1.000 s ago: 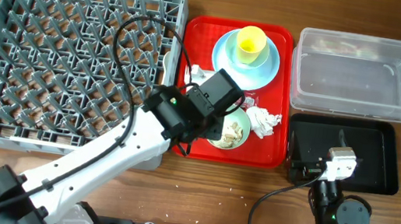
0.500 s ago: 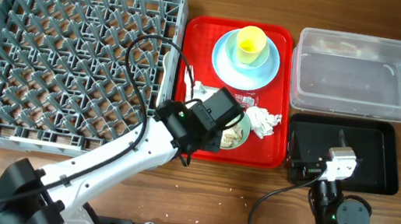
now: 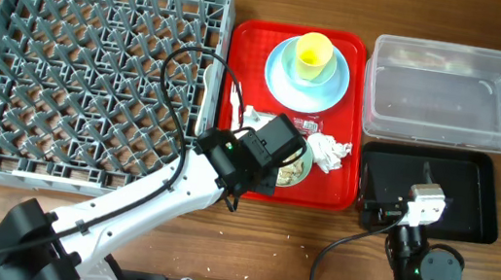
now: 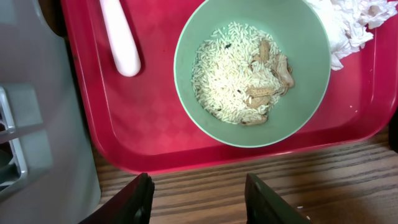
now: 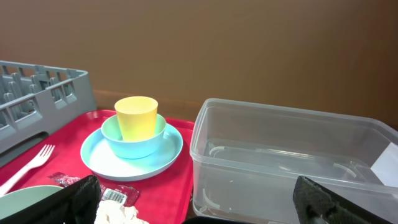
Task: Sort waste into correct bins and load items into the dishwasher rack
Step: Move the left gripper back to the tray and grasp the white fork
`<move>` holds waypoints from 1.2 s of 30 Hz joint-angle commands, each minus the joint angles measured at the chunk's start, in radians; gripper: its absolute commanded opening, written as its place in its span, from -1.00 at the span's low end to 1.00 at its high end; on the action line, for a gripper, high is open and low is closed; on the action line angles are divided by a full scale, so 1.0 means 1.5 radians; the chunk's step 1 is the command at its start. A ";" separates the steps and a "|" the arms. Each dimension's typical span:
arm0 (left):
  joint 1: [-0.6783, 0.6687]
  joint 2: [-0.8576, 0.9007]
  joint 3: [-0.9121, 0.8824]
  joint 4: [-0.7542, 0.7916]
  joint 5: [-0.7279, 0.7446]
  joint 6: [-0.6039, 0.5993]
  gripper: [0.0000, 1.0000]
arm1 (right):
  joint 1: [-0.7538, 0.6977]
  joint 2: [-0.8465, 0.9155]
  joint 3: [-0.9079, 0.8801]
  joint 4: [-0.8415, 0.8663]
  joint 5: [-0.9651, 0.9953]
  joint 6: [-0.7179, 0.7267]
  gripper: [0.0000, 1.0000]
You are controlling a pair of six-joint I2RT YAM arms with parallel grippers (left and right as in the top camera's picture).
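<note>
A pale green bowl point(image 4: 252, 68) with rice-like scraps point(image 4: 233, 81) sits at the front of the red tray point(image 4: 155, 124). My left gripper point(image 4: 199, 199) is open and empty, with its fingertips over the tray beside the bowl. In the overhead view it point(image 3: 273, 153) covers part of the bowl point(image 3: 297, 169). A white fork handle point(image 4: 121, 37) and a crumpled napkin point(image 3: 329, 151) flank the bowl. A red wrapper point(image 3: 309, 126) lies behind it. The yellow cup point(image 3: 313, 56) stands in a pale blue bowl point(image 5: 134, 142) on the light blue plate point(image 3: 331, 88). My right gripper point(image 5: 199, 210) is open and empty.
The grey dishwasher rack point(image 3: 93, 69) fills the left side and holds nothing. The clear tub point(image 3: 448, 94) stands at the back right, with the black tray point(image 3: 458, 199) in front of it. A white fork point(image 5: 25, 168) lies on the red tray's left side.
My left gripper has moved toward the front of the table, from above the tray's middle to over the green bowl and the tray's front edge. The right arm has not moved.
</note>
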 commanded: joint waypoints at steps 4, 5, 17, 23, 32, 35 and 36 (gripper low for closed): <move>-0.003 0.004 -0.006 -0.001 0.006 -0.009 -0.02 | 0.001 -0.002 -0.001 0.002 0.007 -0.003 1.00; -0.003 0.004 -0.006 -0.001 0.006 -0.009 -0.02 | 0.001 -0.002 -0.001 0.002 0.007 -0.003 1.00; -0.003 0.004 -0.006 -0.001 0.006 -0.009 -0.01 | 0.001 -0.002 -0.001 0.002 0.007 -0.003 1.00; -0.003 0.004 -0.006 -0.002 0.006 -0.009 0.00 | 0.001 -0.002 -0.001 0.002 0.007 -0.003 1.00; -0.003 0.004 -0.006 -0.002 0.006 -0.009 0.01 | 0.001 -0.002 -0.001 0.002 0.007 -0.003 1.00; 0.008 0.004 -0.006 0.003 0.005 -0.009 -0.01 | 0.001 -0.002 -0.001 0.002 0.007 -0.003 1.00; 0.022 0.004 -0.006 0.006 0.005 -0.009 -0.02 | 0.001 -0.002 -0.001 0.002 0.007 -0.003 1.00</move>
